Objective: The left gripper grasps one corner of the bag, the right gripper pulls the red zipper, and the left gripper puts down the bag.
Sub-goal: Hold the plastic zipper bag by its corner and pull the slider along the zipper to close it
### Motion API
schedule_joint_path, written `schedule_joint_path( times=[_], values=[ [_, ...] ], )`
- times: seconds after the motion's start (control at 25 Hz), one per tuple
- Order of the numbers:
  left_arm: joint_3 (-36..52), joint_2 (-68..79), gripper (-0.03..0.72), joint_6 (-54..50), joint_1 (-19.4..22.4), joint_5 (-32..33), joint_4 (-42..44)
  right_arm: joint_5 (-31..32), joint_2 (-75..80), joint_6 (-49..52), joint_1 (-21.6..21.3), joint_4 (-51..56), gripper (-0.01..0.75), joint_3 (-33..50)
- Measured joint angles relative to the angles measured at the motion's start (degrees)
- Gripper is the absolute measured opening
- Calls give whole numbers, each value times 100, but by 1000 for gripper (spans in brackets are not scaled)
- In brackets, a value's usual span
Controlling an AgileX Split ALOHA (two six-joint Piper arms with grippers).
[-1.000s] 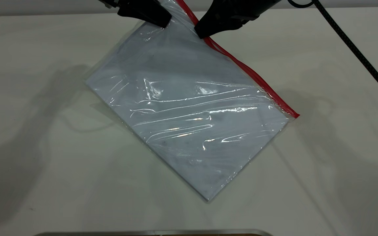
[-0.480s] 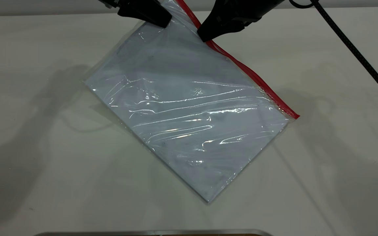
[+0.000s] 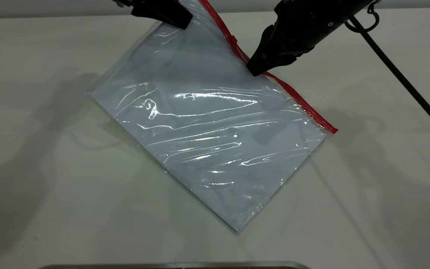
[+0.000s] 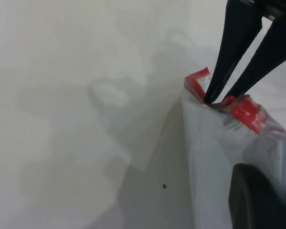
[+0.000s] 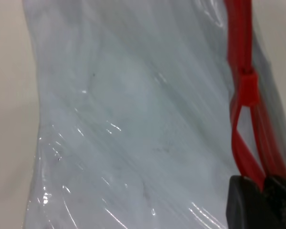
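The flat, clear, glossy plastic document bag [image 3: 207, 127] lies slantwise on the pale table [image 3: 368, 186], its far end lifted, with the thin red plastic zipper strip [image 3: 293, 99] running along its long edge from the raised far corner down to the near corner resting on the table. The black, wedge-fingered left gripper [image 4: 210, 100] is clamped on the red-ended corner of the bag [image 4: 199, 82], its tapered fingers meeting on the plastic there and holding that end up. The bulky black right gripper [image 3: 254, 69] with its thick cable sits partway down the strip, its blunt tip touching the red edge; in its wrist view two red bands run together into the dark fingertips [image 5: 248, 200], so the jaws appear closed on the strip, though I cannot tell whether the slider itself is inside them. A small red tab [image 5: 248, 88] shows on the strip just beyond the jaws, on the side toward the held corner, and the two bands spread apart between tab and jaws. The relation that matters: the strip's long axis runs straight away from the right jaws toward the near, resting corner, so any further pull should follow that line while the left jaws anchor the opposite end
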Motion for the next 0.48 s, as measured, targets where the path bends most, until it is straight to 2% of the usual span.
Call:
schedule_joint_path(
  times=[0.16,0.28,0.48],
  values=[
    [0,0,53,-81,0,37,6,-39,139,0,0,6,112,0],
    [-4,0,53,-378,0,56,27,-57,131,3,0,27,150,0],
    [-4,-5,53,-958,0,78,134,-26,-123,15,0,39,329,0]
  ],
)
